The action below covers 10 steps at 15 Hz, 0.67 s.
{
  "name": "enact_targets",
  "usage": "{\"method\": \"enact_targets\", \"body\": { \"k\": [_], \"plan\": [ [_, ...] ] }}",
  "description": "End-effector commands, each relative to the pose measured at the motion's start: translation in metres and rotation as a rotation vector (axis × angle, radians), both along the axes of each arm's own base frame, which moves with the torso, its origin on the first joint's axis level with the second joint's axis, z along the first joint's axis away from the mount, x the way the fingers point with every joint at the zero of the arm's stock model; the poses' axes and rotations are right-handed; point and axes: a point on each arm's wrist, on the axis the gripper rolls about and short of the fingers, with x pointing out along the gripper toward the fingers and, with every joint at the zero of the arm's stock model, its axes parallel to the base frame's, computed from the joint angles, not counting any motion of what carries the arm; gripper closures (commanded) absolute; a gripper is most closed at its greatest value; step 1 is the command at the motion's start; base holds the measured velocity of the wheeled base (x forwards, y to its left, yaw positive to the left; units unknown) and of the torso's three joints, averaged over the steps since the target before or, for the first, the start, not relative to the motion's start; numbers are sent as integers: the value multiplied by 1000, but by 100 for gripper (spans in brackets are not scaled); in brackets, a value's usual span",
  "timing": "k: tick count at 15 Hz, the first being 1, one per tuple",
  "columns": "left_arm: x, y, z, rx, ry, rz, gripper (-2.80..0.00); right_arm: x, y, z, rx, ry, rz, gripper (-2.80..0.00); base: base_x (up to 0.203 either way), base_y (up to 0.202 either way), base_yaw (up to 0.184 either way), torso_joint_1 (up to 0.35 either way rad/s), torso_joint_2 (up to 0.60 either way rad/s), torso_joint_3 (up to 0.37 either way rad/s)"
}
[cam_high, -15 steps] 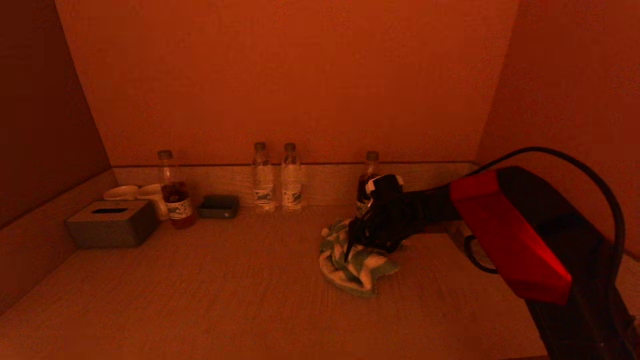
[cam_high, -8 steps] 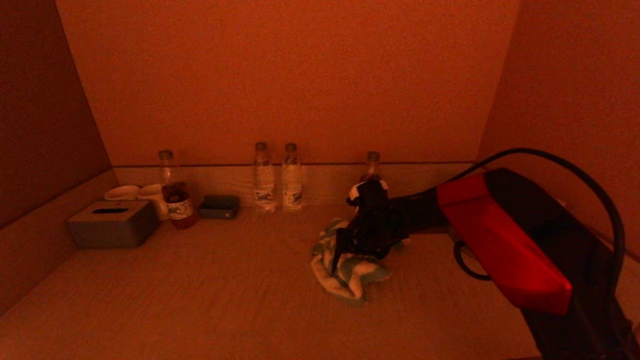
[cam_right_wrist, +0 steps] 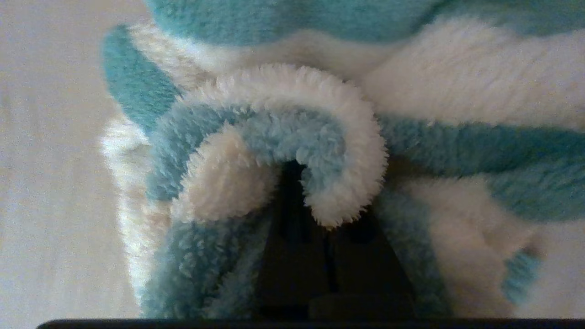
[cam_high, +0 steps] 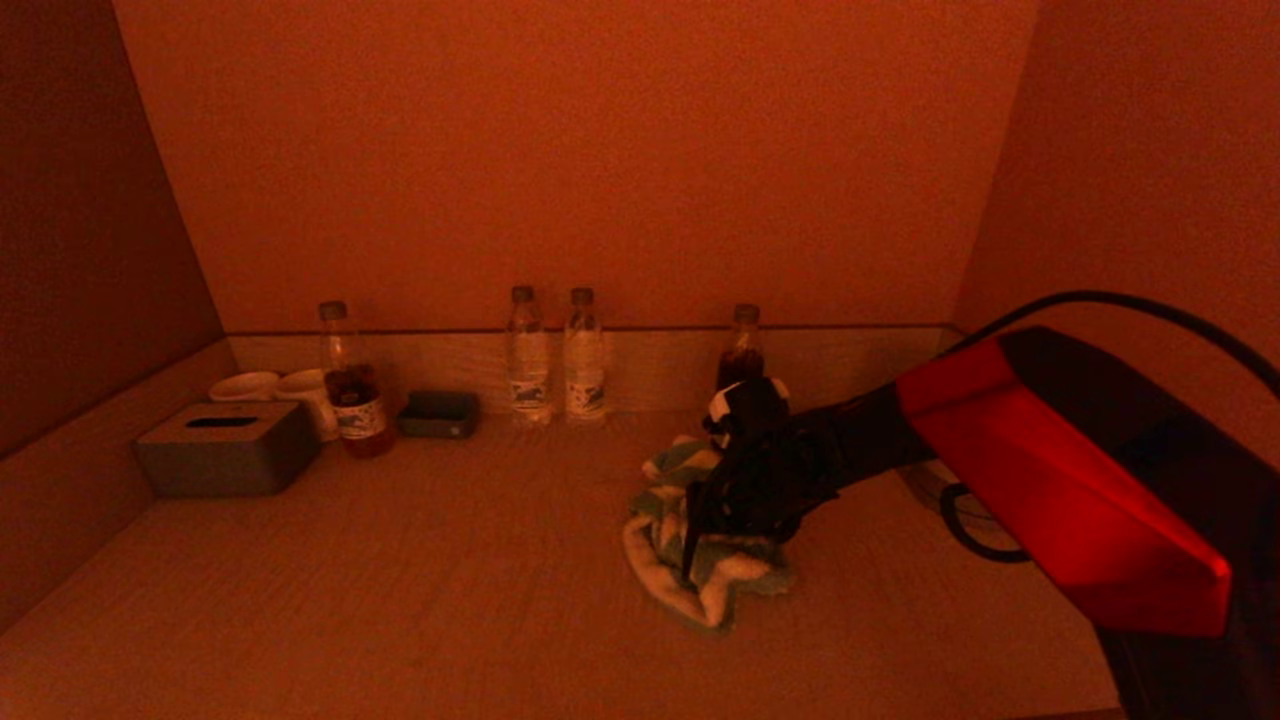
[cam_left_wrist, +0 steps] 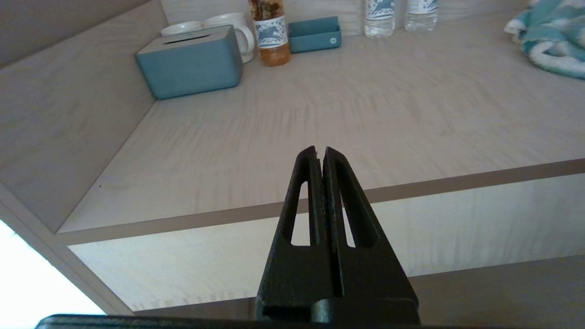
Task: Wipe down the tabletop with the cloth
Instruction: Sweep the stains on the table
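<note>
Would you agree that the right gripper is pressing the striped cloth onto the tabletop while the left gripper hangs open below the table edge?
Not quite: the left gripper is shut, its fingers pressed together, as the left wrist view shows. The rest holds: the right gripper presses the cloth onto the tabletop.

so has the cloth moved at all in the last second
Yes. In the head view the cloth, gripped by the right tool, has slid toward the robot, away from the brown bottle at the back wall, drifting slightly left.
</note>
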Motion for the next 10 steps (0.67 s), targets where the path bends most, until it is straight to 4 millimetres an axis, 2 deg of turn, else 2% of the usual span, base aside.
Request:
{"method": "enact_targets", "body": {
  "k": [1, 4, 6, 10],
  "plan": [
    [0, 0, 0, 1, 0, 2, 0, 4, -28, 10, -6, -10, -68, 0, 0, 0, 0, 0, 0, 0],
    [0, 0, 0, 1, 0, 1, 0, 18, -62, 14, -8, -33, -138, 0, 0, 0, 0, 0, 0, 0],
    [0, 0, 0, 1, 0, 1, 0, 29, -78, 13, -6, -48, -176, 0, 0, 0, 0, 0, 0, 0],
    [0, 0, 0, 1, 0, 1, 0, 45, -86, 12, 14, -77, -205, 0, 0, 0, 0, 0, 0, 0]
  ]
}}
